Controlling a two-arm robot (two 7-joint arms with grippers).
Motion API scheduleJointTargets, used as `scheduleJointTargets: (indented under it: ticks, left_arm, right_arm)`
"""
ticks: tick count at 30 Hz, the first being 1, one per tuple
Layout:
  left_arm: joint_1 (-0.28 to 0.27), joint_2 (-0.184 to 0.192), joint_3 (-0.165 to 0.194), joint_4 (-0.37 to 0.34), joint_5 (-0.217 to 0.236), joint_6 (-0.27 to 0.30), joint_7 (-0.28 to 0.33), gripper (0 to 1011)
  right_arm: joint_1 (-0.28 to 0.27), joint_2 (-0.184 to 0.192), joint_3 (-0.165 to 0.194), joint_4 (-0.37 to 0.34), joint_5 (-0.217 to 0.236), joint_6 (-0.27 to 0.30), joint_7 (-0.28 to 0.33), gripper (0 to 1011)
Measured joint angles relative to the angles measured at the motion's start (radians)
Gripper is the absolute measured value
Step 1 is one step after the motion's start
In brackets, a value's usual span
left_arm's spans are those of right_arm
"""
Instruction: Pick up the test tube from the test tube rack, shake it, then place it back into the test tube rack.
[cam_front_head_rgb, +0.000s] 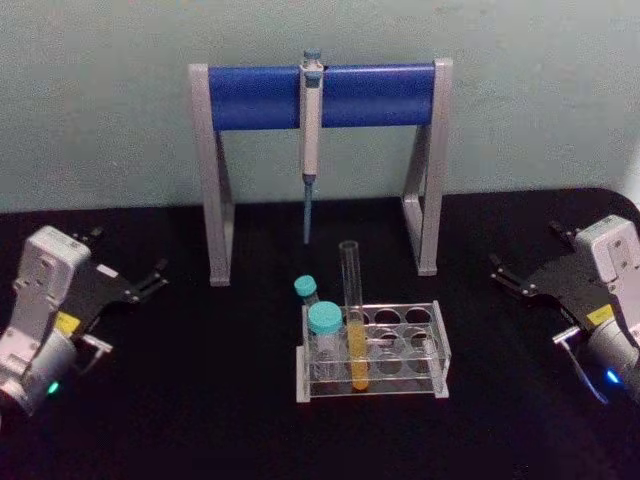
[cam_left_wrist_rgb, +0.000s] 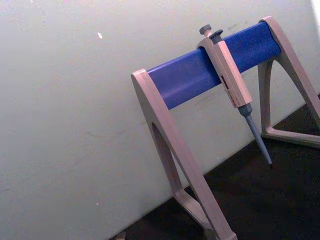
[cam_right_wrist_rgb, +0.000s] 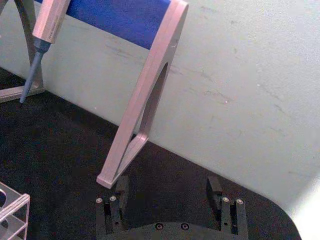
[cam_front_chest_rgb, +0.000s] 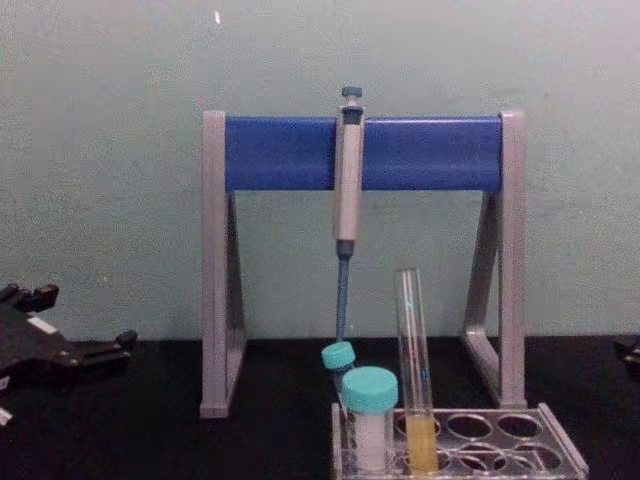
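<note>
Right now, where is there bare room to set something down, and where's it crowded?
Bare table lies between the left gripper and the test tube rack, and between the rack and the right gripper. Crowded at the rack's left end: the test tube and teal-capped tubes stand close together, the pipette hanging from the stand behind.

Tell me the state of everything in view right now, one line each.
Test tube rack: flat on table, most holes free.
Test tube: upright in rack, uncapped, part filled.
Teal-capped tubes: capped, in rack.
Pipette: hanging on stand.
Left gripper: jaws open, empty.
Right gripper: jaws open, empty.
</note>
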Motion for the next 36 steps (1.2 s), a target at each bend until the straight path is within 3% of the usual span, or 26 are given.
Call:
scheduleJointTargets:
  ticks: [36]
  left_arm:
    - [0.0, 0.0, 0.0, 0.0, 0.0, 0.0, 0.0, 1001]
  right_arm:
    - [0.0, 0.0, 0.0, 0.0, 0.0, 0.0, 0.0, 1000]
